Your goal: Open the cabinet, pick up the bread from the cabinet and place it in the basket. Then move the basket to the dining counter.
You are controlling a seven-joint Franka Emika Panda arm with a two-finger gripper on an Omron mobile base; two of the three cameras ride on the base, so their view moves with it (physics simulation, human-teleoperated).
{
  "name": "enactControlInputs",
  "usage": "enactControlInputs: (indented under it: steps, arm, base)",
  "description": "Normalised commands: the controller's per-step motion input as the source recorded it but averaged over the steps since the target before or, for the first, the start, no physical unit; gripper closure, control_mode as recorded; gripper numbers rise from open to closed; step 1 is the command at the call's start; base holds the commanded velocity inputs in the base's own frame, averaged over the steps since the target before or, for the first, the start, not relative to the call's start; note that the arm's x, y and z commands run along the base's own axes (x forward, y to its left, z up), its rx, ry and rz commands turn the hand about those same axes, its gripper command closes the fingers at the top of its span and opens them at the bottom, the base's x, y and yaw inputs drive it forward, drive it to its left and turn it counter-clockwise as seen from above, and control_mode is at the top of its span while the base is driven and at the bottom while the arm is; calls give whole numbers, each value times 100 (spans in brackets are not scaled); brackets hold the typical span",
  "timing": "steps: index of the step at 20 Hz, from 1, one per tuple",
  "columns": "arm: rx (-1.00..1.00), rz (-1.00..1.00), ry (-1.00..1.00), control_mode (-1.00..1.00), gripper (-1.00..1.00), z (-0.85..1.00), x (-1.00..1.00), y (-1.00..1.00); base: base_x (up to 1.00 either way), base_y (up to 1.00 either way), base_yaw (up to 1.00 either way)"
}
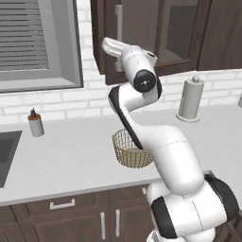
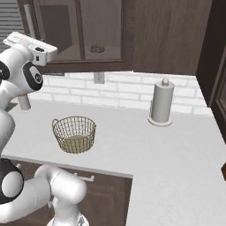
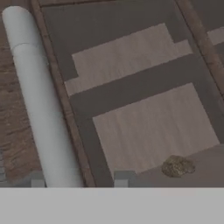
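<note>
The cabinet point(image 2: 92, 35) hangs on the wall above the white worktop point(image 2: 176, 150), its glass-paned door shut. A slim metal handle point(image 3: 41, 105) runs down the left side of the door's frame. Raised from below the cabinet, the arm brings the gripper point(image 3: 78, 181) right up to that handle. In the hand view the two finger tips stand one on each side of the handle's lower part, so the jaws straddle it, partly drawn in; whether they press on the metal cannot be told.

Below the cabinet, on the worktop, stands the basket point(image 2: 74, 133), upright, a wire-mesh bowl with nothing visible in it. A paper towel roll point(image 2: 161, 103) stands upright on the worktop below the cabinet's right side, well apart from the basket. A small soap bottle point(image 1: 35, 124) sits farther left of the cabinet, near a sink point(image 1: 7, 151).

The bread point(image 2: 97, 48) lies inside the cabinet on a shelf, behind the right pane of the door, low in the compartment.
</note>
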Motion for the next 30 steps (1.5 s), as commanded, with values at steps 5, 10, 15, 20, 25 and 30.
enactControlInputs:
  steps: [5, 10, 15, 20, 25, 30]
  arm:
    - [21, 0, 5, -100, 100, 0, -100, -100]
    - [26, -2, 17, -100, 100, 0, -100, -100]
    - [27, -1, 16, -100, 100, 0, -100, -100]
    - [26, 0, 11, -100, 100, 0, -100, -100]
    - [17, -3, 5, -100, 100, 0, -100, -100]
    - [-4, 5, -27, -100, 100, -3, -100, 32]
  base:
    - [0, 0, 0]
    - [0, 0, 0]
    - [0, 0, 0]
    - [0, 0, 0]
    - [0, 0, 0]
    - [0, 0, 0]
